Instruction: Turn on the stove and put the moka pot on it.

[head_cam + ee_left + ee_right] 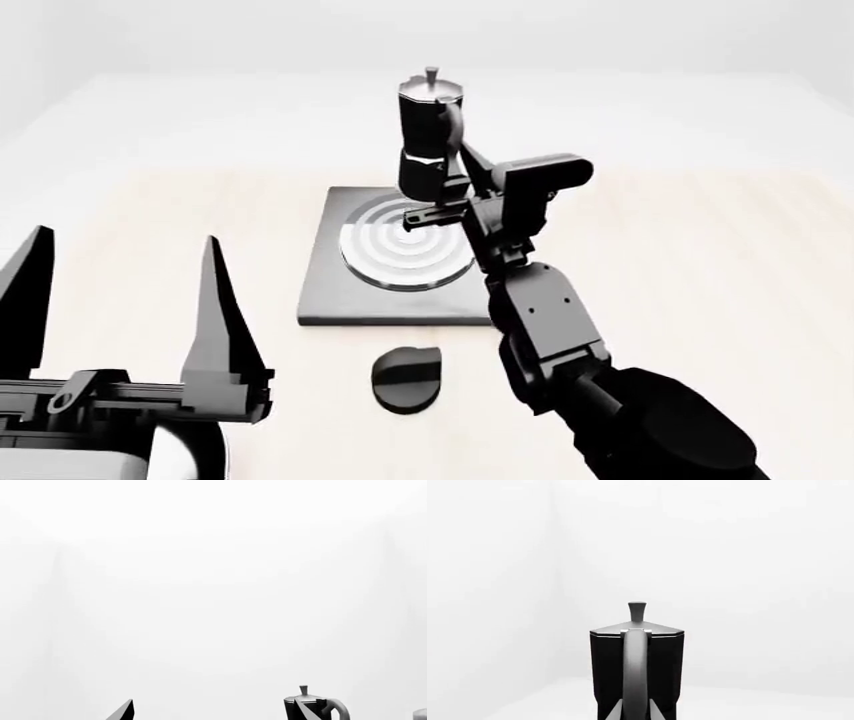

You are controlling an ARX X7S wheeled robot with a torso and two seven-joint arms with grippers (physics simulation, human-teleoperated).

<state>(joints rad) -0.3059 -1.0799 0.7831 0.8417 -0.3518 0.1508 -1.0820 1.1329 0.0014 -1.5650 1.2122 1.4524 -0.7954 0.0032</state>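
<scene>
Right gripper (451, 185) is clamped on the moka pot (430, 135) by its side handle; in the right wrist view the handle (635, 670) runs straight down into the jaws, which close on it from both sides. Pot is held upright, long axis vertical, lid knob on top. In the head view it appears above the far edge of the stove (320, 290), at about 12 o'clock from the burner (406, 243). Whether its base clears the plate or touches it, I cannot tell.

Key relation: burner centre lies at roughly 6 o'clock from the pot base, near, so the remaining carry looks short, toward the robot and then down. Axis should stay vertical for a flat landing on the rings.

Left gripper (120, 300) hangs spread wide, holding nothing, at 8 o'clock from the stove and well apart from it. Right arm is plainly the nearer one.

Knob (404, 378) sits on the table just beside the near edge of the stove, at 6 o'clock. Its on/off setting is not readable from these views.
</scene>
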